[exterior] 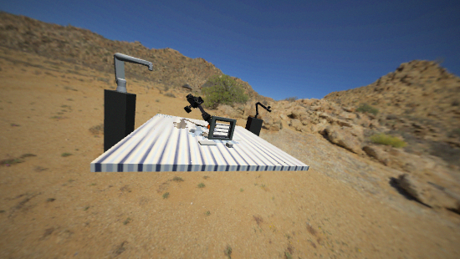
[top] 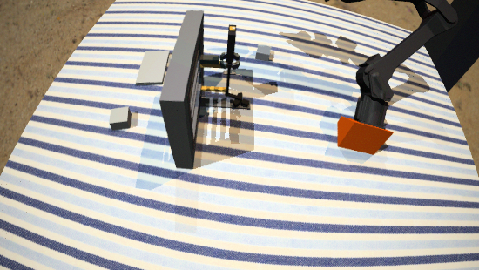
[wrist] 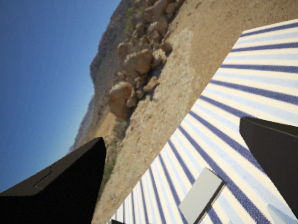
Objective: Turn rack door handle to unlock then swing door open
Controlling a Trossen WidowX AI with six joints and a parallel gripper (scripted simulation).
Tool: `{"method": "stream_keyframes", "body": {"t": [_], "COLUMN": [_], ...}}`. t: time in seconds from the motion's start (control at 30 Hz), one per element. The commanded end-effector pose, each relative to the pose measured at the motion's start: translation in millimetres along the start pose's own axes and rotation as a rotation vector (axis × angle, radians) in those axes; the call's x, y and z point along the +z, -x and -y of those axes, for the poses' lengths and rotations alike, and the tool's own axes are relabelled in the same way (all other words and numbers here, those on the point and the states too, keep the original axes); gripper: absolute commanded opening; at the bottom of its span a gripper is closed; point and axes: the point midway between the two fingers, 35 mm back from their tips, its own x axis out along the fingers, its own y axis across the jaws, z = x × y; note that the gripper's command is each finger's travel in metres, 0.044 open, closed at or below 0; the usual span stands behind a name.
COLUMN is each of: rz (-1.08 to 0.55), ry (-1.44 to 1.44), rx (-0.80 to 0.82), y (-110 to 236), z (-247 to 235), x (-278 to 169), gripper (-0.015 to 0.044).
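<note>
The grey rack frame (top: 176,109) (exterior: 212,129) stands upright on the striped table (top: 305,209) (exterior: 176,154). A slim black upright handle (top: 232,41) stands off the frame's right side in the top view, with a dark ring around its middle and dark and yellow bars behind it. The door's panel cannot be made out clearly, so its angle is hard to tell. My gripper (wrist: 172,135) is open, its two black fingers wide apart with nothing between them. It is raised above the table, away from the handle, and lies outside the top view.
A pale flat tile (top: 152,67) (wrist: 202,195) and a pale block (top: 119,118) lie left of the frame in the top view. A grey block (top: 263,52) is right of the handle. My arm's orange base (top: 363,136) stands farther right. Two other arms stand on black pedestals (exterior: 119,117) (exterior: 253,125).
</note>
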Motion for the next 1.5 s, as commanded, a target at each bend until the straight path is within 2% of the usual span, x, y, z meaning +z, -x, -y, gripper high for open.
{"method": "stream_keyframes", "body": {"t": [0.0, 0.13, 0.37, 0.57, 0.83, 1.47], "rz": [-0.002, -0.060, -0.244, -0.326, -0.533, -0.978], "ry": [-0.001, -0.012, -0.026, -0.026, -0.011, 0.186], "rx": [0.000, -0.002, -0.002, -0.003, -0.033, -0.157], "y": [0, -7, -24, -29, -37, -25], "z": [0, -4, -22, -31, -50, -92], "x": [0, -8, -36, -50, -79, -135], "gripper": [0.0374, 0.0281, 0.0281, 0.0281, 0.0281, 0.0281]}}
